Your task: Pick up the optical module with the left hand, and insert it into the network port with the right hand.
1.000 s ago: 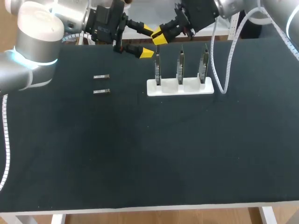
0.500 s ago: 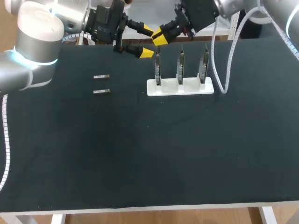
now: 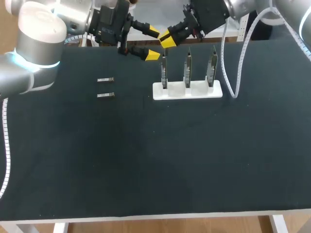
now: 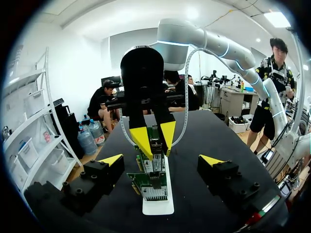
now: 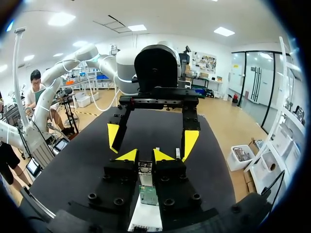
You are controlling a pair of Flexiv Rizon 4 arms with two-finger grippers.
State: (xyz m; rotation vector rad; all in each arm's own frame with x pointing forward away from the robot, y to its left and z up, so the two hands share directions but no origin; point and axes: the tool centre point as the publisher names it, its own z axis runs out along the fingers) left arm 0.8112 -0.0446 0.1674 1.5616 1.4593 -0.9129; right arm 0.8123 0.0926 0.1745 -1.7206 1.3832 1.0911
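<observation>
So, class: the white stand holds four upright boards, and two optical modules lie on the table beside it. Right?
Not quite: the head view shows three upright boards in the white stand. Two optical modules do lie beside it.

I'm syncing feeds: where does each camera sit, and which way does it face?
Head view: above and behind, looking down on the table; both arms show.
Left wrist view: along the open left hand, facing the right hand gripping an optical module.
Right wrist view: along the right hand, facing the left hand.
Both wrist views share the white board holder.
</observation>
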